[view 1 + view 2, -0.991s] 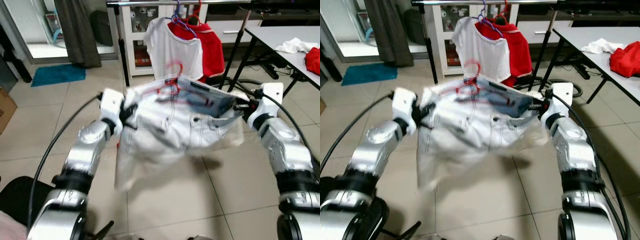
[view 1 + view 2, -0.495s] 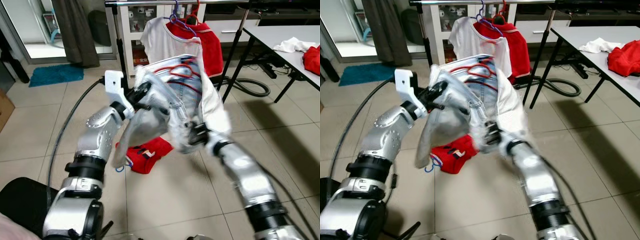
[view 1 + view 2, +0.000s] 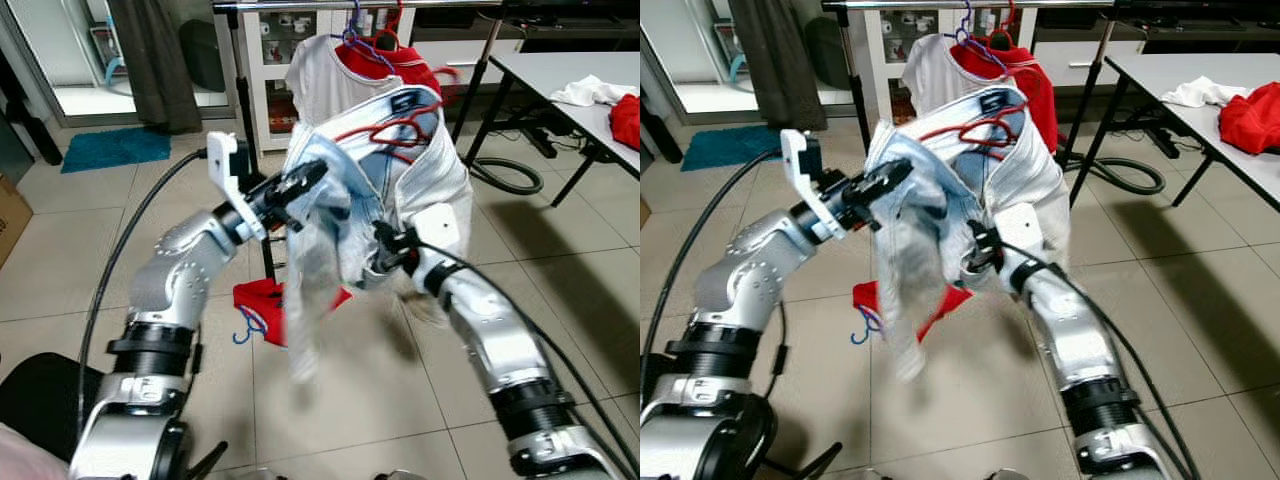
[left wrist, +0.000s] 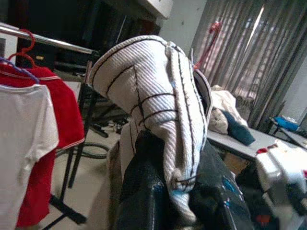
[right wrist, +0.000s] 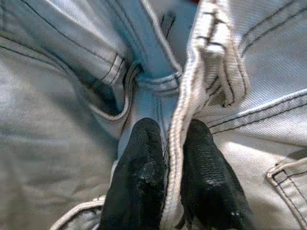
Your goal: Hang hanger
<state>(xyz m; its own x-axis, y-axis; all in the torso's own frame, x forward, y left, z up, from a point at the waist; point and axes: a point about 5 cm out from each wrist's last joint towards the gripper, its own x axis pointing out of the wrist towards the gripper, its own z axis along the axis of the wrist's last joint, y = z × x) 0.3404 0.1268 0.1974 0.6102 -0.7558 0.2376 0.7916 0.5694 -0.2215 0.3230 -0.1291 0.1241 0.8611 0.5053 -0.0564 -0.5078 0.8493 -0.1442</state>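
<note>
A light denim garment [image 3: 420, 190] hangs on a red hanger [image 3: 385, 126], lifted just in front of the clothes rail [image 3: 360, 5]. My left gripper [image 3: 305, 181] is shut on a bunched fold of the denim at its left side; in the left wrist view the cloth [image 4: 163, 110] is pinched between the black fingers [image 4: 144, 191]. Below and right of it, my right gripper [image 3: 385, 255] is shut on a denim seam [image 5: 187, 120]. A white T-shirt [image 3: 320, 80] and a red shirt [image 3: 405, 62] hang on the rail behind.
A red garment [image 3: 262, 298] with a purple hanger [image 3: 246, 326] lies on the tiled floor under the denim. A table [image 3: 580, 75] with white and red clothes stands at the right. A black hose [image 3: 512, 176] and the rail's legs are behind; a blue mat [image 3: 115, 148] lies far left.
The denim, held spread out flat a second ago, is now bunched and raised toward the rail. My right arm has swung in to the middle, and the red garment on the floor has come into sight.
</note>
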